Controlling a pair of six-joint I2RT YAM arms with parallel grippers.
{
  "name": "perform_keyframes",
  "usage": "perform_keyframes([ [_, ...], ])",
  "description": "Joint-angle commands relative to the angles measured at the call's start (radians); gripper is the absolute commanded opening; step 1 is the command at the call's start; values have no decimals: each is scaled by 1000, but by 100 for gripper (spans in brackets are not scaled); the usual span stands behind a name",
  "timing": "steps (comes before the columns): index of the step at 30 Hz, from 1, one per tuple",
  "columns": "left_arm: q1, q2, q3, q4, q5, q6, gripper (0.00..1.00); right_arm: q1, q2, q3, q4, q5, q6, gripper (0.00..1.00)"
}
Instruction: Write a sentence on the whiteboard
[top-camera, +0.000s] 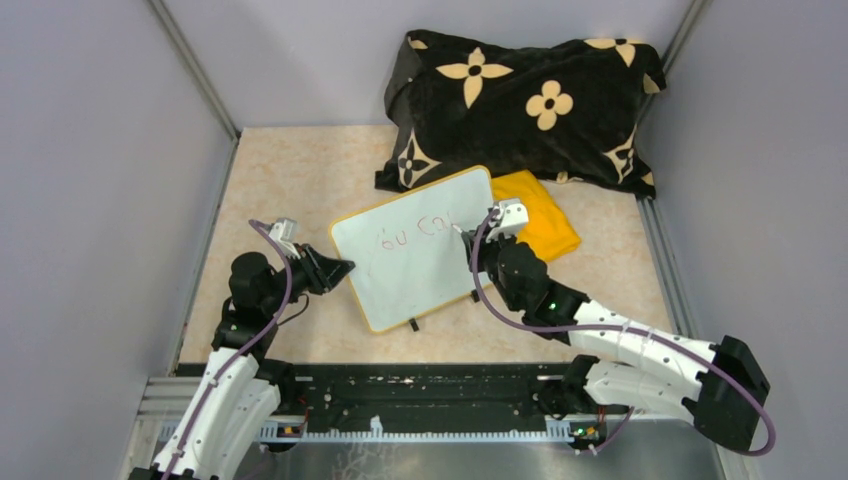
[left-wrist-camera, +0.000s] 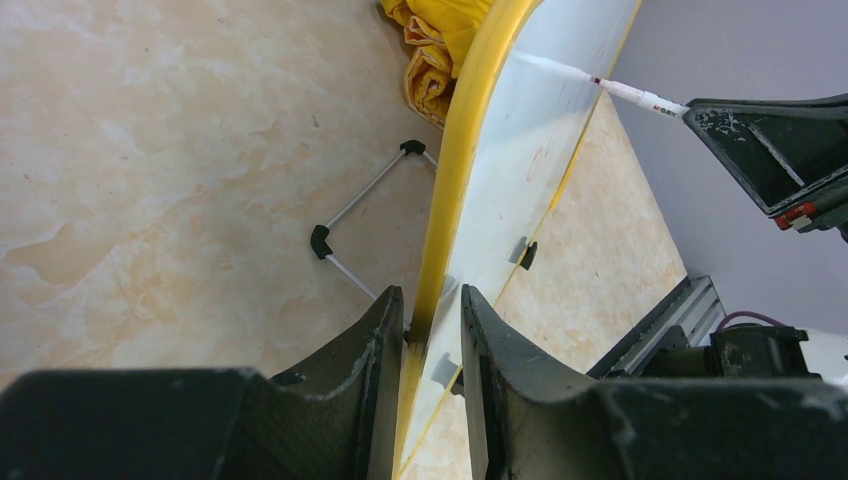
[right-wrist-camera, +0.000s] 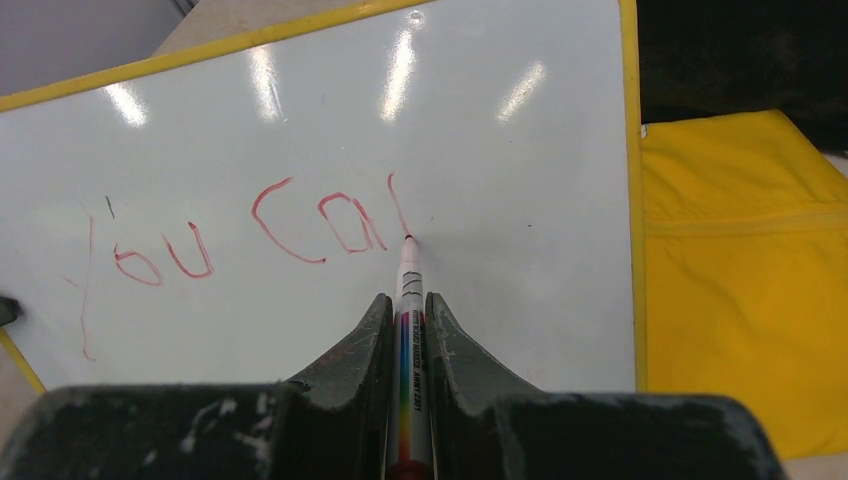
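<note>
Top external view, item one: whiteboard (top-camera: 420, 260), at mid-table (top-camera: 290, 170), tilted on its wire stand (left-wrist-camera: 365, 200), just before a black floral cushion (top-camera: 520, 100), with a folded yellow cloth (top-camera: 545, 215) at its far right corner. Item two: left gripper (left-wrist-camera: 432, 300), jaws narrow, pinching the board's yellow rim at its left edge. Item three: right gripper (right-wrist-camera: 406, 310), jaws nearly closed around a marker (right-wrist-camera: 410, 290), whose tip touches the board at the foot of a fresh stroke. Item four: sentence (right-wrist-camera: 250, 235), red, one line so far, reading roughly "You Ca" plus that stroke; judged early in the task. Hazards: pen pressure could push the tilted board back or twist it in the one-edge pinch, bending the strokes; the marker could slide or turn between the fingers, since only its barrel is gripped; the line sits close to the right rim, so the letters could run out of room; the wrist could drag through wet ink. Not legible: the first letter is faint, glare bars cross the board's top, the overhead writing is too small to read, and whether the stand's feet bear on the table cannot be told.
</note>
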Motion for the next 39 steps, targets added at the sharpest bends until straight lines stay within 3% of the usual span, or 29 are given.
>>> perform_keyframes([
  [1,3,-7,-6,33,17,2,34,-10,-18,7,17,-5,11,0],
  [16,3,-10,-6,33,24,7,34,-10,67,118,81,2,-58,0],
  [39,3,-10,-8,36,27,7,34,-51,82,133,68,29,-60,0],
])
